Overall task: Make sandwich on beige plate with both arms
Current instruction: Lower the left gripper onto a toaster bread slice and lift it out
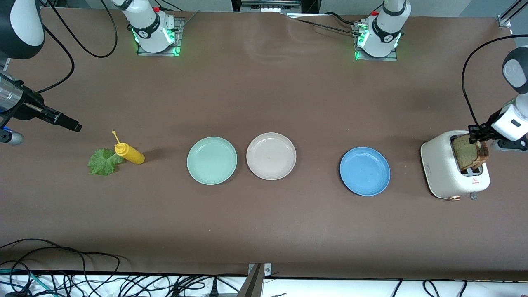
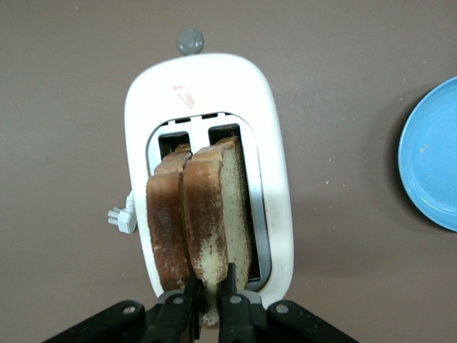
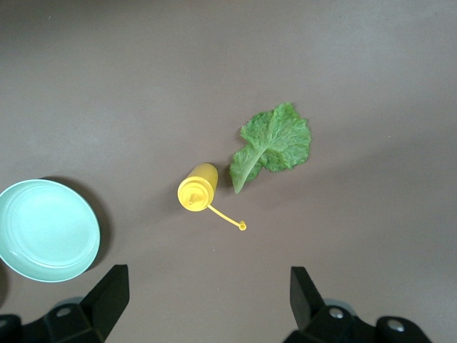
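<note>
Left wrist view: left gripper (image 2: 211,289) clamped on bread slice (image 2: 218,207) in toaster (image 2: 275,179); right wrist view: right gripper (image 3: 207,300) spread over mustard bottle (image 3: 198,187), lettuce leaf (image 3: 275,139); front view: beige plate (image 1: 271,156) bare, assembly barely begun.

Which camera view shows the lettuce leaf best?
The right wrist view: the lettuce leaf lies whole and large beside the yellow squeeze bottle, with its veins and ruffled edge plain. The front view shows it small, toward the right arm's end of the table, its edge meeting the bottle. The left wrist view does not show it.
</note>
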Motion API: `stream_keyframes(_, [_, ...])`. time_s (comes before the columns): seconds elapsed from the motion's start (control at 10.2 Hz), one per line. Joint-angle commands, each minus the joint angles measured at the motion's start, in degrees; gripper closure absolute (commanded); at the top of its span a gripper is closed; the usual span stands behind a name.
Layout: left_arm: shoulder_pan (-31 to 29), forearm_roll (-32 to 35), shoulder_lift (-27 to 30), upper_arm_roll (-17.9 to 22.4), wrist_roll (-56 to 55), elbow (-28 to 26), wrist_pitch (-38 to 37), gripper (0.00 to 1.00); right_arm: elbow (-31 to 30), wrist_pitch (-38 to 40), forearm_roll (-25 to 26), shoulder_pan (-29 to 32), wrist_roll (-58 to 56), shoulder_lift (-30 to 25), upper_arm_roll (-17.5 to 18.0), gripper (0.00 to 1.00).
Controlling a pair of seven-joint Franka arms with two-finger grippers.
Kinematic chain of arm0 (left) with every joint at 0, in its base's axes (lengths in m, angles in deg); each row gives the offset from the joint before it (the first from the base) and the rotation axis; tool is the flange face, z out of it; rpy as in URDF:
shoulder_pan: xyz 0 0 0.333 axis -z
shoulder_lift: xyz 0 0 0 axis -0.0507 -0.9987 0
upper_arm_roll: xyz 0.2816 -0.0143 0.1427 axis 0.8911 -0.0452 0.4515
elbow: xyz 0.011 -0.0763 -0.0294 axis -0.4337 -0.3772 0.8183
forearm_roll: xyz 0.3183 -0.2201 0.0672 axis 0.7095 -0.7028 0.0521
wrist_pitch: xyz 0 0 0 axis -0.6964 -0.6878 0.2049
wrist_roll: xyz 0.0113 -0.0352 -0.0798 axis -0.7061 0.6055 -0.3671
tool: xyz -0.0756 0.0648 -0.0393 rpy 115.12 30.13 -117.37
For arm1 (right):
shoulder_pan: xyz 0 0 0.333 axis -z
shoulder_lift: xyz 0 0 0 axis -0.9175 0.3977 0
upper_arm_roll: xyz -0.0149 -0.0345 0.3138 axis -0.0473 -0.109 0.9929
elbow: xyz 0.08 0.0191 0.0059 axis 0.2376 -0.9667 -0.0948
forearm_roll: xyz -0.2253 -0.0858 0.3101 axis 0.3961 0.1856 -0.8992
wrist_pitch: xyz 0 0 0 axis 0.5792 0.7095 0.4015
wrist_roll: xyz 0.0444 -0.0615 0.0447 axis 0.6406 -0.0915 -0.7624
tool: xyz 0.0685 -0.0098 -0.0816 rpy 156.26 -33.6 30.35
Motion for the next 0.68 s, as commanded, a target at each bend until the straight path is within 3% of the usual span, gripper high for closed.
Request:
stream_keyframes(0.0, [0.4,1.1,4.0,0.1,1.0,0.1,-2.5,1.0,1.0,0.9,-0.8,0.3,-0.8,0.2,0.0,0.0])
stream_keyframes(0.39, [2.0,0.1,11.1,-1.2,1.0,2.0,-10.9,1.0,1.0,0.9,-0.8,0.3,-0.8,0.2,0.0,0.0])
stream_keyframes(0.59, [2.1,-4.5,13.6,-3.2,0.6,2.2,-12.5,1.0,1.0,0.9,-0.8,0.3,-0.8,0.2,0.0,0.0])
